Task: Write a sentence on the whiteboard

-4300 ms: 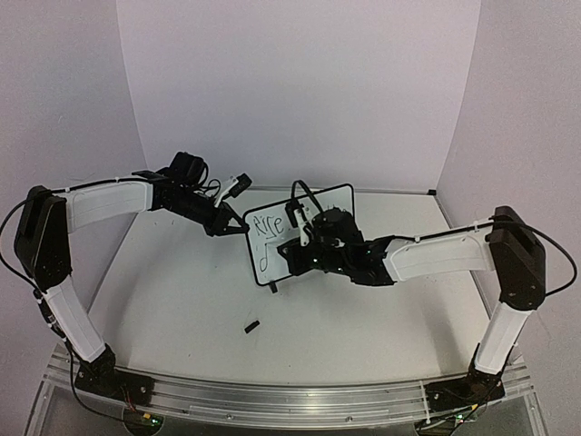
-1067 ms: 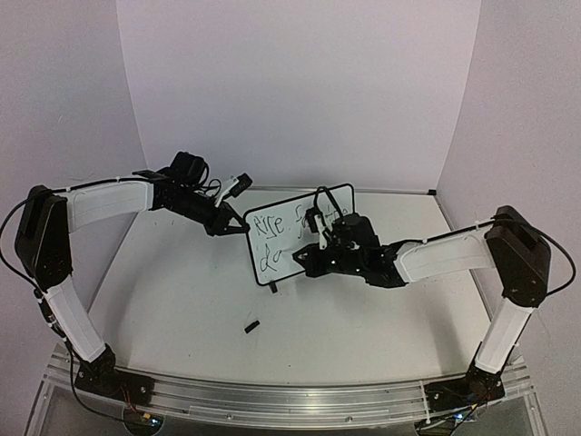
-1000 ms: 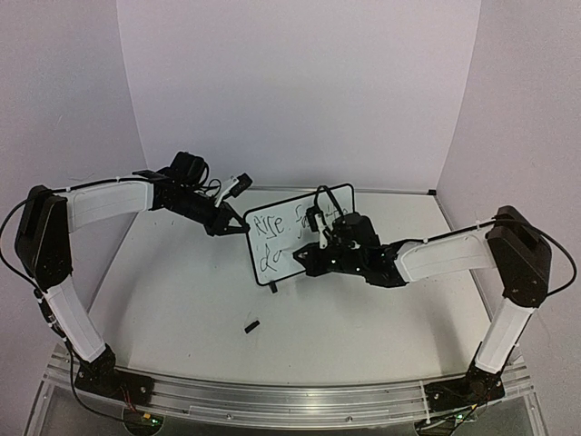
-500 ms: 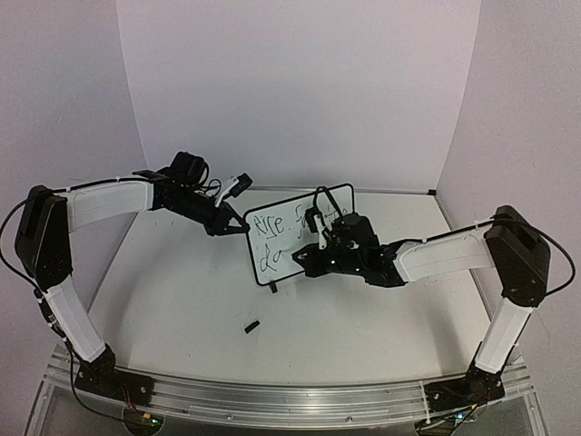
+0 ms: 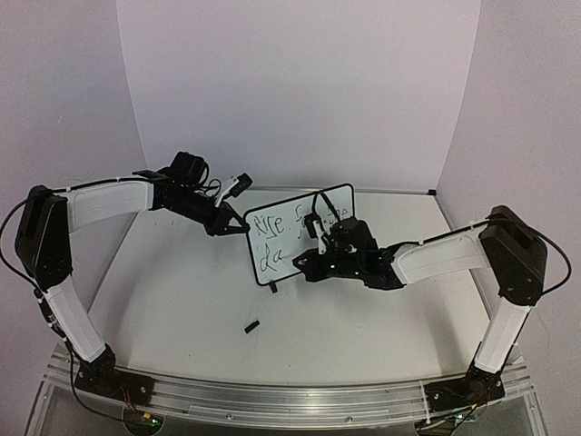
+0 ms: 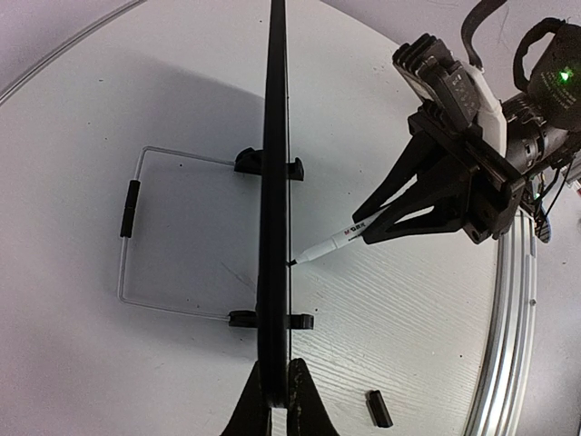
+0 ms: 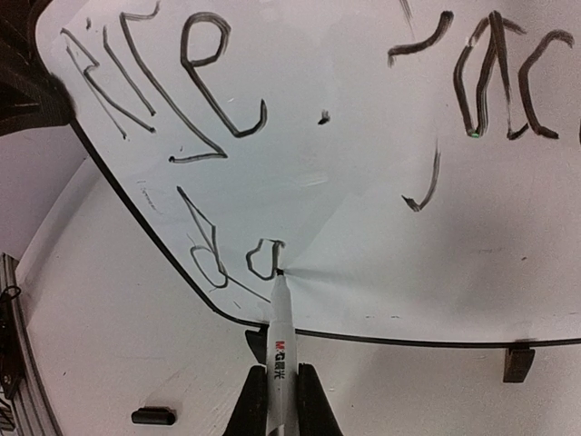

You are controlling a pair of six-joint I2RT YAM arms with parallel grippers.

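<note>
We see a white table (image 5: 182, 300) carrying the whiteboard (image 5: 272, 241) — upright on two black feet, just ahead of the right gripper (image 7: 277, 400). A small black cap (image 5: 251, 324) lies left of that gripper, apart from the board.

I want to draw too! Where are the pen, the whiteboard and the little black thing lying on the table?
pen (image 7: 280, 350): right wrist view, on its white barrel.
whiteboard (image 7: 354, 232): right wrist view, on its bare white face.
little black thing (image 6: 379, 408): left wrist view, on its middle.

Bright, even light; the whiteboard (image 6: 274, 182) casts a soft grey shadow; wrist views curve at edges
</note>
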